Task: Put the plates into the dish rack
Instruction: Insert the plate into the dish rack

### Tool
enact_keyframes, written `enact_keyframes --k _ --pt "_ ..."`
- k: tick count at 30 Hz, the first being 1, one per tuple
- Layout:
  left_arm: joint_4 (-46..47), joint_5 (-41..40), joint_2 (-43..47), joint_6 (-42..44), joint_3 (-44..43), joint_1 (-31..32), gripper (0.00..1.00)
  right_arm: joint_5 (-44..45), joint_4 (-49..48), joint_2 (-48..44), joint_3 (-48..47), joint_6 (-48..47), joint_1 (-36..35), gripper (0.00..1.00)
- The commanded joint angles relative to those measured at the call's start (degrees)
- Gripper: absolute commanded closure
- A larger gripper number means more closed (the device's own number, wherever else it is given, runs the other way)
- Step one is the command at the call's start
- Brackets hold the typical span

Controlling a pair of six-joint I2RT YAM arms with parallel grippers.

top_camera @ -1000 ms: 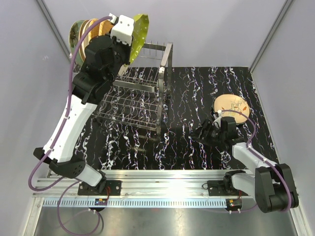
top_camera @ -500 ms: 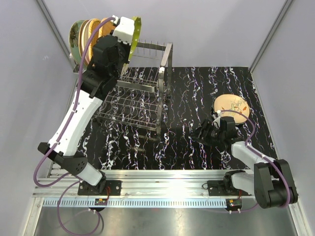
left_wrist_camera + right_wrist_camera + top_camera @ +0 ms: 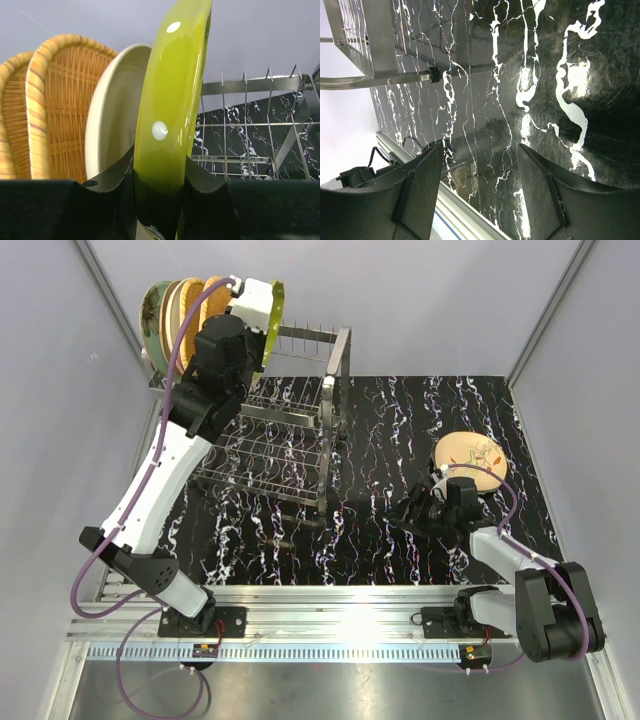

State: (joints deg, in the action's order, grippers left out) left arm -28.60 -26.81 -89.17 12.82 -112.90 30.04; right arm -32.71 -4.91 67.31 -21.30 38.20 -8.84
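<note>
Top view: dish rack (image 3: pixel 285 440) on marbled worktop (image 3: pixel 400 430). A green-rimmed plate (image 3: pixel 152 312) and two wicker plates (image 3: pixel 190 300) stand upright at the far-left end of its upper tier. The left gripper (image 3: pixel 265 312) holds the lime dotted plate (image 3: pixel 277 300) on edge just beside them. The beige floral plate (image 3: pixel 470 455) lies flat on the worktop, unloaded, near the right gripper (image 3: pixel 415 508). Left wrist view: gripper clamped on the lime dotted plate's rim, cream plate (image 3: pixel 112 135) next to it; seating between the prongs (image 3: pixel 245 125) cannot be told. Right wrist view: fingers (image 3: pixel 420 195) apart, empty, above the worktop. Judged: at least five racked, one going in, one remaining.
</note>
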Motion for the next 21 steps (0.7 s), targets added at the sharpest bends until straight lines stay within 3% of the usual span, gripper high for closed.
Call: enact_keyframes --k 1,21 --pt "10.5 -2.02 1.89 -1.39 -1.01 -0.34 1.0 -1.48 -1.95 -0.07 -0.59 -0.58 -0.04 0.32" --pt "6.98 -4.13 0.66 -3.33 -1.18 -0.42 1.0 -1.22 -1.95 0.01 -0.59 -0.66 -0.12 0.32"
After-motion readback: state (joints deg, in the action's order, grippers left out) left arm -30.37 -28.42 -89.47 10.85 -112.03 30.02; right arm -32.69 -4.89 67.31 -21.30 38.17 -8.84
